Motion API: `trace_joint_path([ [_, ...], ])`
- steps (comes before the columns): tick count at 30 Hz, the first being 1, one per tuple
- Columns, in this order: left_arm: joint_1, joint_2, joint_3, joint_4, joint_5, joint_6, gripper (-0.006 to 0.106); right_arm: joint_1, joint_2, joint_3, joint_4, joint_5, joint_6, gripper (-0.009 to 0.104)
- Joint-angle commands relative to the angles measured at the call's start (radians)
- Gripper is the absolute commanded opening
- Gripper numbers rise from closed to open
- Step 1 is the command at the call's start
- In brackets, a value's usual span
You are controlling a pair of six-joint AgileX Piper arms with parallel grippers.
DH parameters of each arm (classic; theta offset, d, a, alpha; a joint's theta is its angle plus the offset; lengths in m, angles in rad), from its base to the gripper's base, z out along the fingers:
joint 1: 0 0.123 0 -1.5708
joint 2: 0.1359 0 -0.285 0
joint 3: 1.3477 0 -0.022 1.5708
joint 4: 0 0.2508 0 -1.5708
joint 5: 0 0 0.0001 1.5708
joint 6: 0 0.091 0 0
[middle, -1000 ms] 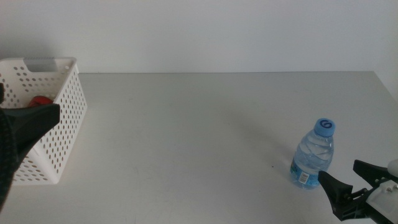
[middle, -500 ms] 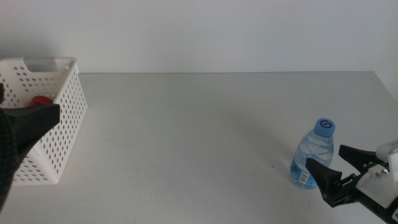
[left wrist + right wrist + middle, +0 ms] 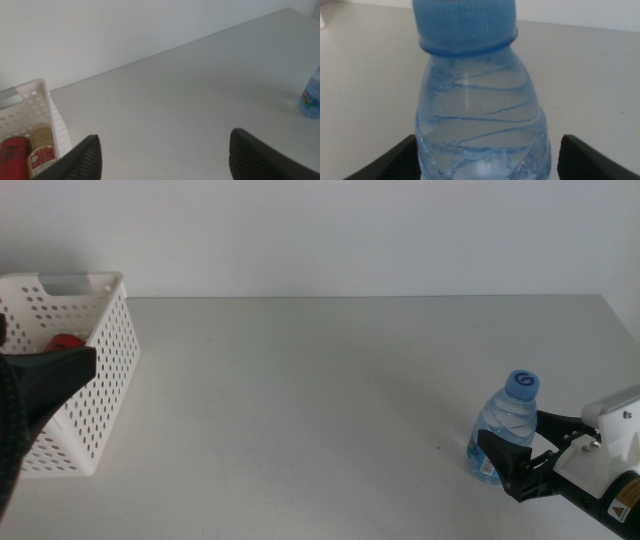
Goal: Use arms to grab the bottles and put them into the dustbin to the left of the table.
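Right arm reaching around a water bottle on a wide light-grey table [image 3: 330,380].

The white perforated plastic dustbin [image 3: 100,370] sits at the table's left edge, the left gripper [image 3: 162,152] hovering spread wide beside it. The right gripper [image 3: 512,442], low and level, has its jaws parted either side of the small clear upright blue-capped water bottle [image 3: 505,428].

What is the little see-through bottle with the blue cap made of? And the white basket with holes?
The small clear bottle looks like thin glossy plastic: transparent, ribbed, with a matte blue plastic-looking cap. The white perforated basket looks like smooth moulded plastic, judging by its even punched holes.
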Motion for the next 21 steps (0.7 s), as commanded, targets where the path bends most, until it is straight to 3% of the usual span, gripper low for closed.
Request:
trace_joint_path([
  [1,0.001,0.005,-0.022,-0.01,-0.074,-0.017,0.084,-0.003,0.002,-0.024,-0.002,-0.185,-0.005,0.094],
  [6,0.001,0.005,-0.022,-0.01,-0.074,-0.017,0.084,0.004,0.047,-0.054,0.0,-0.182,-0.007,0.093],
  [9,0.001,0.005,-0.022,-0.01,-0.074,-0.017,0.084,0.005,0.069,-0.062,-0.006,-0.183,-0.017,0.082],
  [11,0.001,0.005,-0.022,-0.01,-0.074,-0.017,0.084,0.005,0.078,-0.062,-0.006,-0.184,-0.044,0.058],
  [13,0.001,0.005,-0.022,-0.01,-0.074,-0.017,0.084,0.005,0.08,-0.062,-0.013,-0.184,-0.056,0.024],
  [15,0.001,0.005,-0.022,-0.01,-0.074,-0.017,0.084,0.005,0.078,-0.06,-0.023,-0.185,-0.044,-0.001],
  [21,0.001,0.005,-0.022,-0.01,-0.074,-0.017,0.084,0.076,0.078,-0.118,-0.036,-0.185,0.049,-0.001],
])
